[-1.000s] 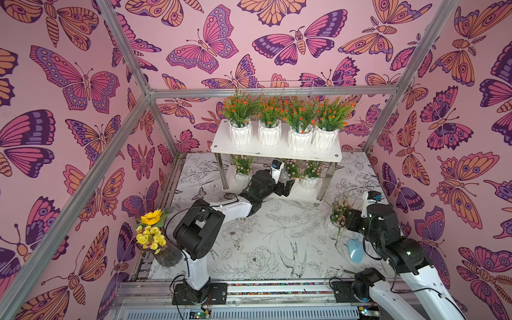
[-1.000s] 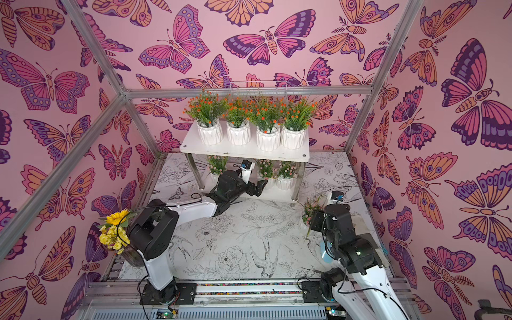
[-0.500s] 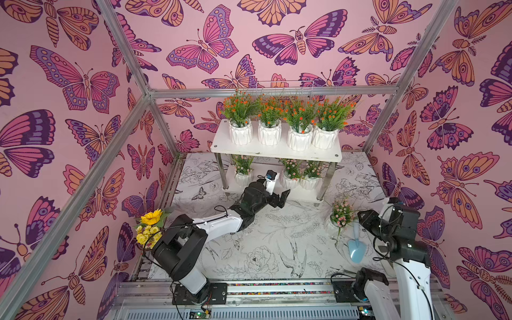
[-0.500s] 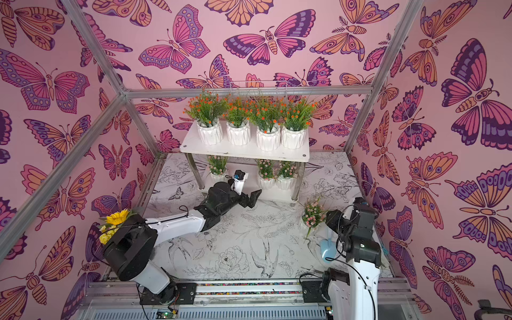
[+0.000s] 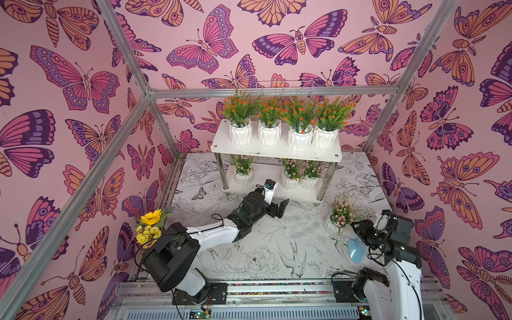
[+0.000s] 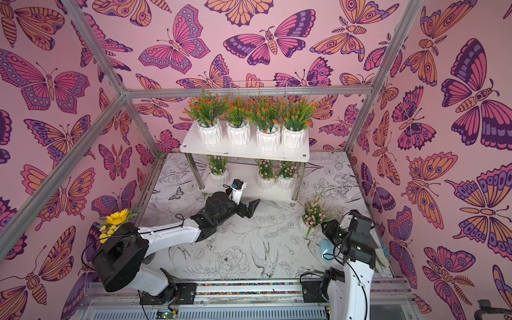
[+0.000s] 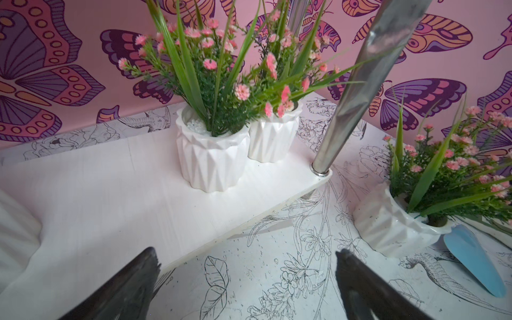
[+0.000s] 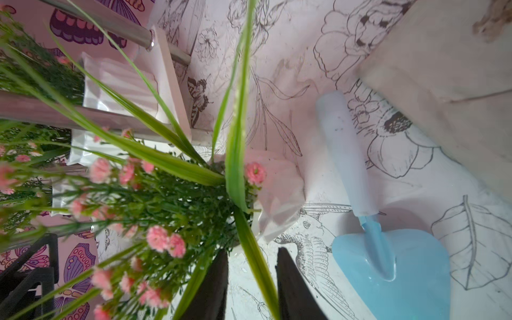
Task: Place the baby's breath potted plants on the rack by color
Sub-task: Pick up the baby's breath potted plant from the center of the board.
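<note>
The rack (image 5: pixel 274 153) (image 6: pixel 243 151) stands at the back. Several orange baby's breath potted plants (image 5: pixel 300 137) fill its top board. Three pink ones (image 5: pixel 243 177) (image 5: pixel 291 180) (image 5: pixel 310 181) stand on the lower board (image 7: pixel 110 199). Another pink plant (image 5: pixel 342 217) (image 6: pixel 314 214) (image 7: pixel 388 221) stands on the table right of the rack. My left gripper (image 5: pixel 279 209) (image 6: pixel 249 208) (image 7: pixel 246 250) lies low before the lower board, wide open and empty. My right gripper (image 5: pixel 357 227) (image 8: pixel 252 252) sits just short of that pot (image 8: pixel 277 194), open by a narrow gap that a green leaf crosses.
A blue trowel (image 5: pixel 356 250) (image 8: pixel 388 277) lies on the table right by the right gripper. A sunflower vase (image 5: pixel 151 224) stands at the left, close to the left arm's base. A pale box (image 8: pixel 443 55) lies near the trowel's handle. The rack's steel leg (image 7: pixel 346 97) rises near the loose pot.
My left gripper has drawn back from under the rack's top board toward the front. The right arm has swung upright and back; its gripper stays beside the pink plant, which has not moved.
</note>
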Controlling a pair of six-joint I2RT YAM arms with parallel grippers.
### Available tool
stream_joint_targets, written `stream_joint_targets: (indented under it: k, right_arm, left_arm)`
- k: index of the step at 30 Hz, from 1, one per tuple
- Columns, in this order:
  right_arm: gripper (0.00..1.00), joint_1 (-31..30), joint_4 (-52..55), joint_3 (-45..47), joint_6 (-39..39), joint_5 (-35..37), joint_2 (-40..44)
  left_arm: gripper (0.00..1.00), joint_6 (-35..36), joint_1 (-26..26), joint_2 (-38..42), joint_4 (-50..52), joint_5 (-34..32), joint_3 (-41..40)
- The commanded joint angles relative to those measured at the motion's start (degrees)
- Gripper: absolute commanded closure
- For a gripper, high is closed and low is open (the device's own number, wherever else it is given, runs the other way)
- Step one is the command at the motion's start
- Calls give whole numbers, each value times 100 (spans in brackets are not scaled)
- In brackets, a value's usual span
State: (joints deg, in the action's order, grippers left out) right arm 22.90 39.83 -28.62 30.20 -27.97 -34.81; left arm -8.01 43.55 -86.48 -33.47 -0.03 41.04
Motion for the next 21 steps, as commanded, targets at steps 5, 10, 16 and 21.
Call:
stream_joint_targets:
  k: [5,10,16,21]
  right_arm:
    - [69,40,-98,273,20,-306,87]
    - [71,38,-187,384,48,-273,95]
    - [72,31,-331,359,11,-222,-116]
    - [72,31,-502,314,-36,-135,-315]
  left_arm:
    - [0,-125,66,56,-206,-19,-184]
    - [0,-165,66,67,-404,-4,-322]
    - [0,-179,66,163,-440,12,-402]
    - [0,-192,66,257,-476,-9,-481]
